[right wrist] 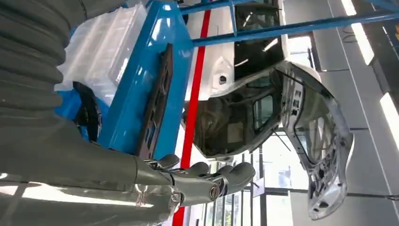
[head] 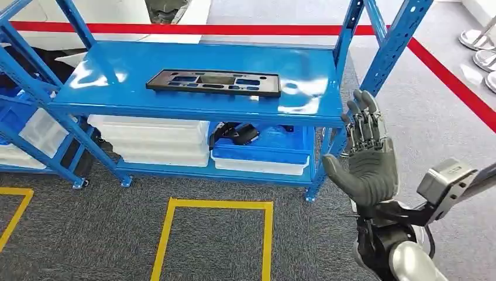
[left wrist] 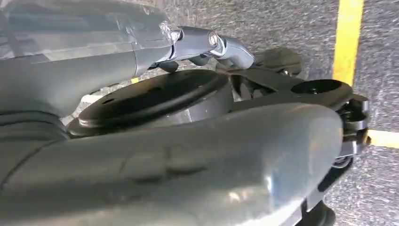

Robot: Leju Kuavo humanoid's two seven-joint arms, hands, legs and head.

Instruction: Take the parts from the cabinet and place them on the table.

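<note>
Right hand (head: 367,158) raised near the shelf's (head: 175,99) right post, fingers spread, holding nothing. Black panel (head: 213,82) lies flat on the top shelf. Left hand (left wrist: 202,44): grasp state cannot be told.

Bright, even overhead light puts white glare patches on the glossy blue shelf (head: 193,70) near its left and right edges and leaves soft shadow beneath it, while the left wrist view is blurred up close and ceiling strips blow out in the right wrist view.
</note>
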